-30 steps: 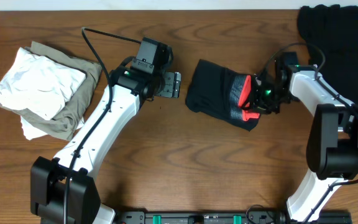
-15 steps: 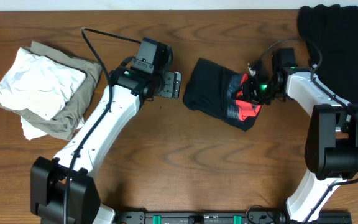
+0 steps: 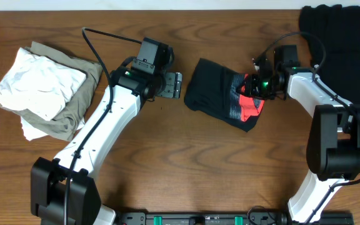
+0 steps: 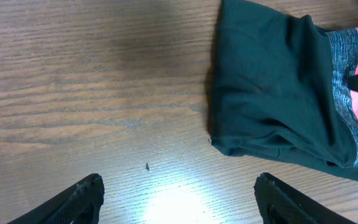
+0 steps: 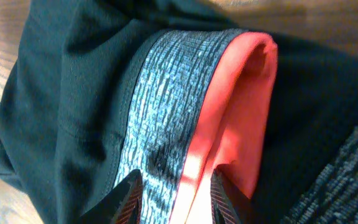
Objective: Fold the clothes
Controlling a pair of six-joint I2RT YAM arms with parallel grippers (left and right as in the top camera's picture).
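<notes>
**1. right gripper** [image 5: 176, 200]: you are holding it low over the waistband end of the leggings. Its fingers are standing a little apart, and the band is lying flat between the tips, not pinched.

**2. leggings** [image 3: 214, 94]: they are lying mid-table [image 3: 186, 169] in a compact, slightly skewed folded bundle between your two grippers. The fabric is showing soft and dark, navy to black, with a few creases, and the near left corner is doubling over into a thick fold. The waistband [image 5: 166, 99] is facing your right arm. It is a grey heathered strip edged by a coral-red lining [image 5: 244, 106] that is gaping open.

**3. left gripper** [image 4: 185, 199]: you are hovering it above bare wood just beside the bundle's left edge. Its fingers are standing wide apart and holding nothing.

**4. white cloth** [image 3: 39, 87]: it is sitting crumpled on a khaki garment [image 3: 74, 122] at your left, well apart from the leggings.

**5. black garments** [image 3: 336, 37]: they are lying spread at the far right corner, beyond your right arm. They are too dark for any detail to show.
</notes>
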